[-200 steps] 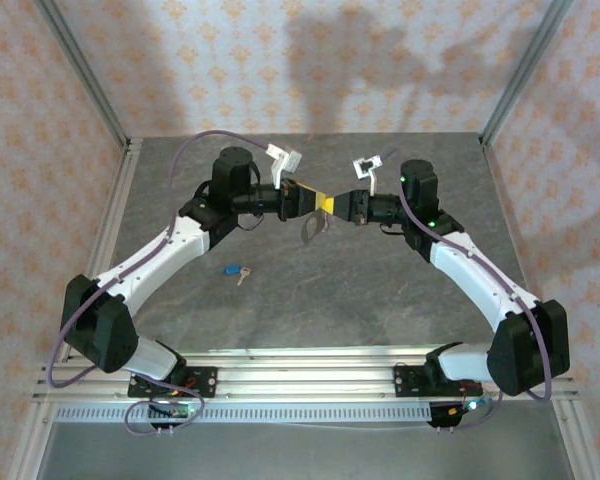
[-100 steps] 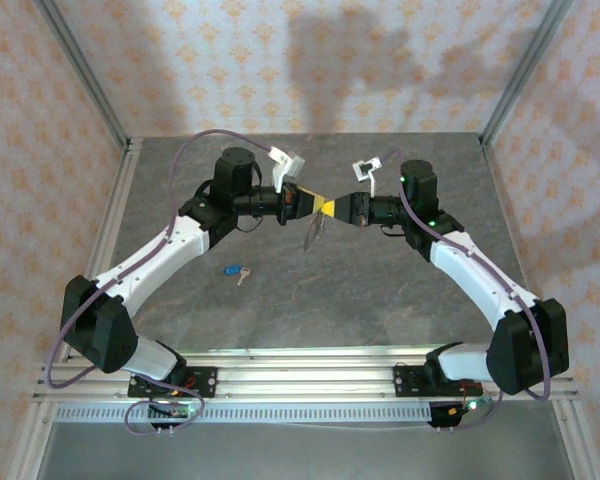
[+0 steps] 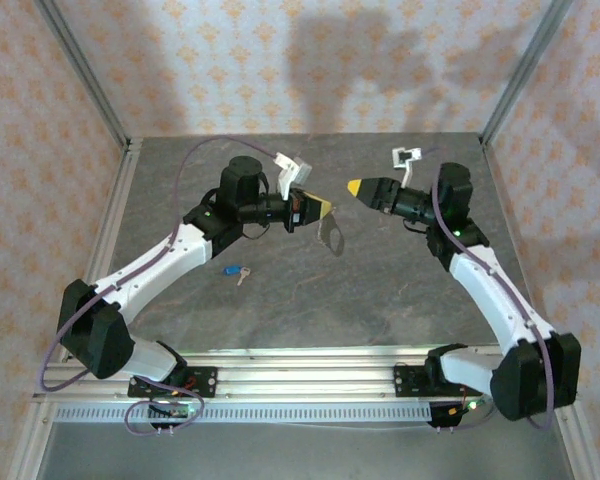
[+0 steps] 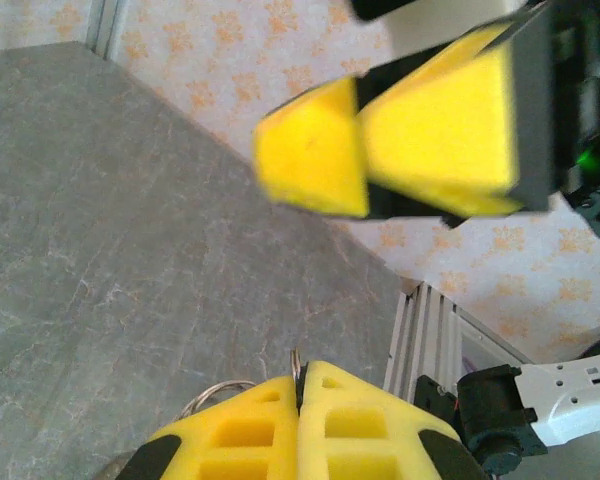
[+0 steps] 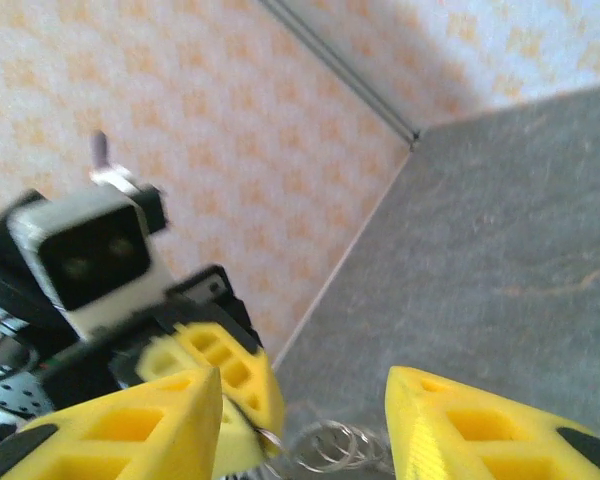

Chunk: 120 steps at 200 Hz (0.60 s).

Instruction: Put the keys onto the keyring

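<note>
Over the middle of the grey table (image 3: 280, 300), the top view shows the left gripper (image 3: 325, 209) closed, with the keyring (image 3: 330, 234) dangling from its yellow tips. The right gripper (image 3: 353, 187) points at it from the other side, near but not touching. One blue-headed key (image 3: 234, 270) lies flat on the table beside the left forearm, well apart from both grippers.

Left wrist view: the left gripper (image 4: 300, 375) has its fingers (image 4: 355, 430) pressed together. The keyring (image 4: 294, 362) wire is pinched in the seam between them, and a loop shows beside the left finger. The right gripper (image 4: 360, 150) stands ahead, apart.

Right wrist view: the right gripper (image 5: 303, 373) has its fingers (image 5: 460, 430) spread wide, with nothing between them. The keyring (image 5: 335, 445) coils hang just beside the left gripper (image 5: 242, 385), beyond the right fingertips.
</note>
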{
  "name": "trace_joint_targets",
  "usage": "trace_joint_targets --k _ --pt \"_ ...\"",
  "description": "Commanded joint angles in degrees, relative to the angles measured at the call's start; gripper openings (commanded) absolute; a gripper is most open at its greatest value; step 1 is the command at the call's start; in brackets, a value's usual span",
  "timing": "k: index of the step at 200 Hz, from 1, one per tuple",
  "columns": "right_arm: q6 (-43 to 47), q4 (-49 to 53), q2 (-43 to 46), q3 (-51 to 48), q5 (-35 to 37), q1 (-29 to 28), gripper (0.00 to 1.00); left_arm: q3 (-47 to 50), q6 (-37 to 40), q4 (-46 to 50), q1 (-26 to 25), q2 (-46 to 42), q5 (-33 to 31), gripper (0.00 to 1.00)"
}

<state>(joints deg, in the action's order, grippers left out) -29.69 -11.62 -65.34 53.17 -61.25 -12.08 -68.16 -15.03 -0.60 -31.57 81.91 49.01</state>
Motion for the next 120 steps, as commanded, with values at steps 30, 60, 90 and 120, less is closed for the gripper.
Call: trace_joint_targets --k 30,60,90,120 --pt "-4.38 -8.83 2.08 -3.95 1.19 -0.21 0.46 -2.64 2.7 1.71 0.03 -0.97 1.55 0.0" --pt "-5.0 -11.12 1.46 -5.15 -1.6 -0.2 0.44 -4.26 3.24 2.6 0.03 -0.35 2.46 0.0" --pt "-5.22 -12.39 0.68 -5.34 -3.97 -0.23 0.43 -5.35 3.16 2.78 0.03 0.0 3.41 0.0" --pt "-5.55 -13.82 0.21 -5.34 -5.32 -0.65 0.41 -6.28 3.11 2.82 0.09 0.52 4.24 0.0"
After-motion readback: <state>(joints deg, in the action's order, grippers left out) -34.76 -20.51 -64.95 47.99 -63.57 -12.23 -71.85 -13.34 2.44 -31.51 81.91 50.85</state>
